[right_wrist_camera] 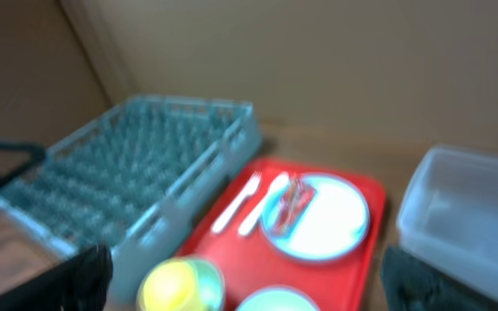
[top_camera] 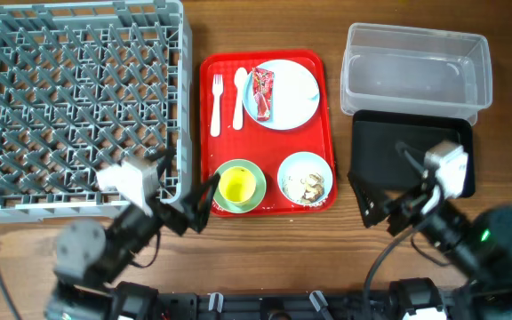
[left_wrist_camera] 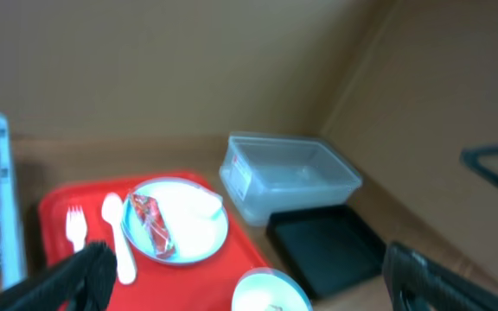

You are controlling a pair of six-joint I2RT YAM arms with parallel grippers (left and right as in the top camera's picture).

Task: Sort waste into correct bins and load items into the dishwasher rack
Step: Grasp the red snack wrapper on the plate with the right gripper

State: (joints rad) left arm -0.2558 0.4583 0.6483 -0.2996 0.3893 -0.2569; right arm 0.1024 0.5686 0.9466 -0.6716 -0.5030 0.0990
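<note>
A red-and-white wrapper (top_camera: 262,92) lies on the pale blue plate (top_camera: 290,98) on the red tray (top_camera: 270,164). A white fork (top_camera: 216,102) and spoon (top_camera: 239,96) lie left of the plate. A yellow cup (top_camera: 236,186) sits in a pale green bowl (top_camera: 254,200). A second bowl (top_camera: 306,179) holds brown food scraps. The grey rack (top_camera: 69,98) is at the left. The clear tub (top_camera: 416,69) and black tray (top_camera: 412,156) are at the right. My left gripper (top_camera: 194,206) is open near the cup. My right gripper (top_camera: 372,206) is open by the black tray.
The wooden table front edge lies just behind both arms. In the left wrist view the plate (left_wrist_camera: 188,226), clear tub (left_wrist_camera: 288,173) and black tray (left_wrist_camera: 331,246) show ahead. In the right wrist view the rack (right_wrist_camera: 137,164) and cup (right_wrist_camera: 173,285) show.
</note>
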